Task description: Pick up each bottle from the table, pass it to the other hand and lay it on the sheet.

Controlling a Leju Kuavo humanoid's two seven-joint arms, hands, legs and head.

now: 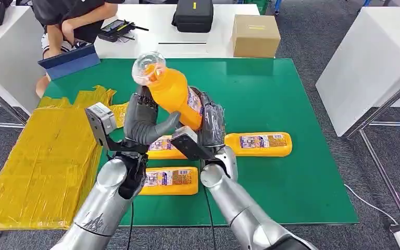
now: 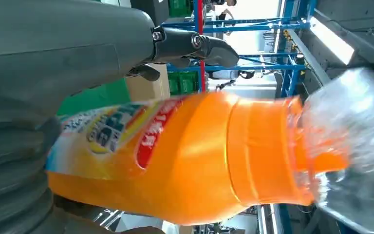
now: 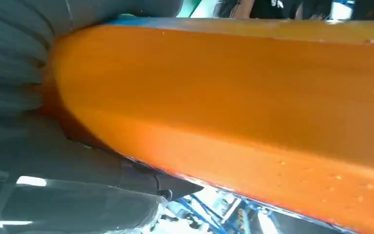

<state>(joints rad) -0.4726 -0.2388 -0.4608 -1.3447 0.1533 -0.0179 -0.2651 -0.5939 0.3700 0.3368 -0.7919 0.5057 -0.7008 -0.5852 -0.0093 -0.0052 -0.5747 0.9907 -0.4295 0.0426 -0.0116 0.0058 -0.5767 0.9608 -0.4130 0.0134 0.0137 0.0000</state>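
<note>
Above the middle of the green table [image 1: 291, 94], an orange juice bottle [image 1: 173, 94] [image 2: 190, 156] [image 3: 248, 97] is held tilted, its clear end up and toward the far left. My left hand [image 1: 145, 122] [image 2: 53, 73] is open beside it on the left, not yet closed on it. My right hand [image 1: 212, 122] [image 3: 14, 73] grips it from the right. On the table lie three more bottles: one [image 1: 260, 144] to the right, one [image 1: 171, 180] near the front, one [image 1: 161, 147] partly hidden behind my wrists. The crinkled yellow sheet [image 1: 41, 156] lies at the left.
A cardboard box [image 1: 255, 35] and a black case [image 1: 192, 14] stand on the white table beyond. A seated person [image 1: 67, 21] is at the far left, with a blue folder [image 1: 69, 61] by the green table's corner. Another white table [image 1: 370, 62] stands to the right.
</note>
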